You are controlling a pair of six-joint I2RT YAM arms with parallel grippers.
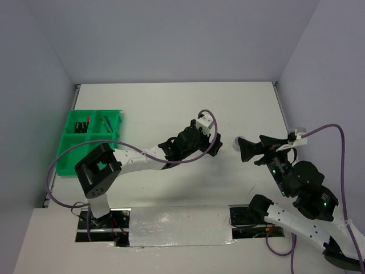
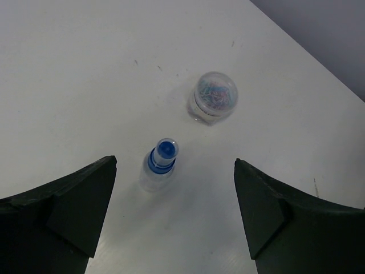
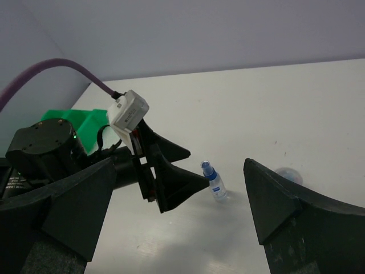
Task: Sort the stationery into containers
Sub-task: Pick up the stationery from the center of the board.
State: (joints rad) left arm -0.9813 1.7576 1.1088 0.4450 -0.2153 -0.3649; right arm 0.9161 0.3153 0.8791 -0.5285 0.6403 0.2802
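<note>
The left arm [image 1: 140, 160] stretches out from its base toward the middle, lying low and almost flat. Its pincer [image 1: 215, 142] points to the right, with the jaws spread wide. The right arm [image 1: 302, 184] folds up at the elbow and reaches left. Its pincer [image 1: 244, 149] faces the other one, and its jaws are wide apart too.

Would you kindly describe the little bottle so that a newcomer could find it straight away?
On the white table, look just ahead of the open left gripper. There stands a small clear bottle, upright; its blue cap sets it apart from the squat round clear container nearby.
</note>
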